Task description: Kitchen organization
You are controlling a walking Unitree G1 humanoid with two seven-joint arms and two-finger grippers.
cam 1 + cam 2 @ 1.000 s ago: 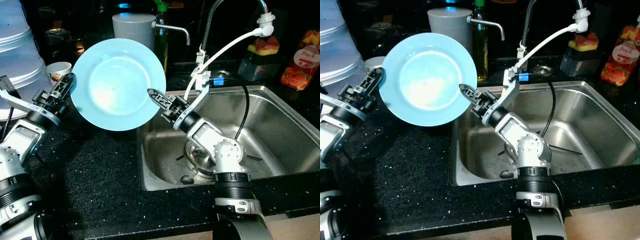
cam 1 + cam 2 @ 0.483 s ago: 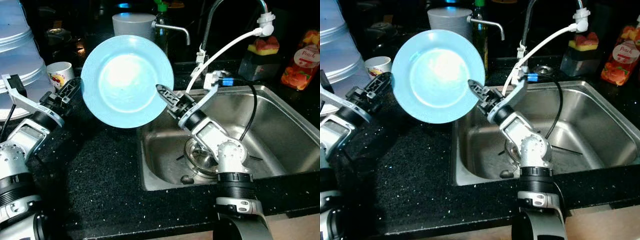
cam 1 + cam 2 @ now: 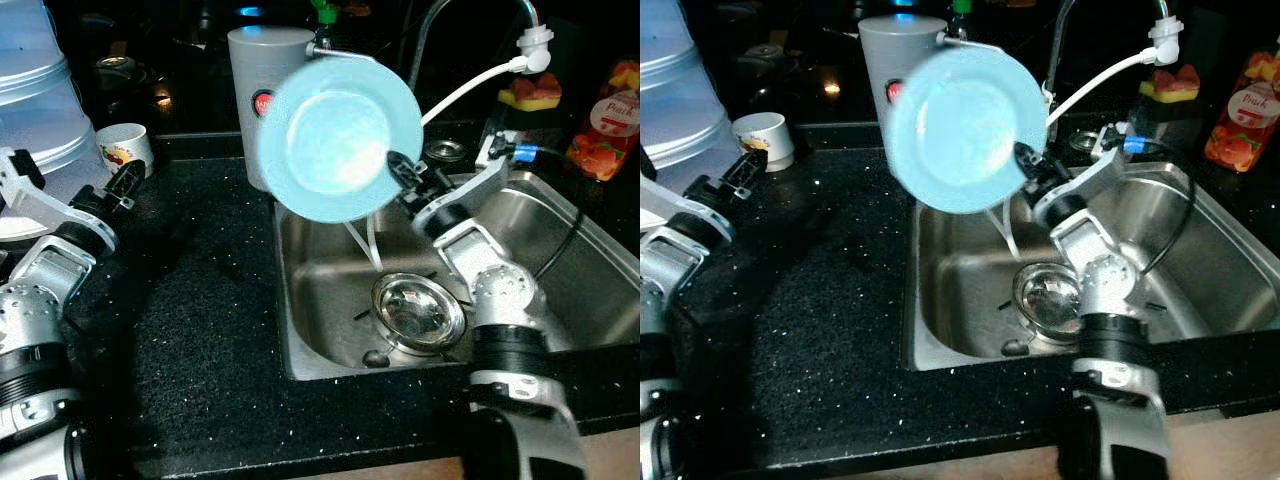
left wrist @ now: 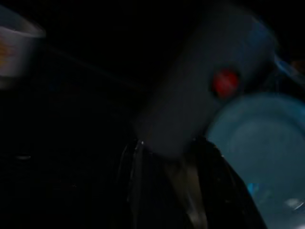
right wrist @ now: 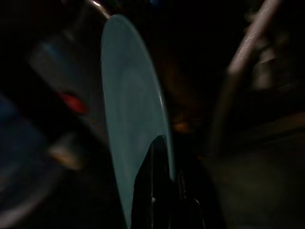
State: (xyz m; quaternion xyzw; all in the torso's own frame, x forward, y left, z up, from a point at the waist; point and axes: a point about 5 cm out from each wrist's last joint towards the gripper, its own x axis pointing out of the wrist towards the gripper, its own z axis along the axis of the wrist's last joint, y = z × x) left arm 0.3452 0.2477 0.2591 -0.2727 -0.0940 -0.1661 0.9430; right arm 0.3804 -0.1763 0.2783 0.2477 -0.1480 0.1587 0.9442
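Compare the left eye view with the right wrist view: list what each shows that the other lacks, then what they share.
Left eye view alone: the sink with its drain strainer, a cup on the black counter, and the left end effector near that cup.

Right wrist view alone: the blue plate's thin rim seen edge-on, pinched between the right end effector's fingers.

Shared: the plate, the right end effector holding it, and the grey canister with a red mark.
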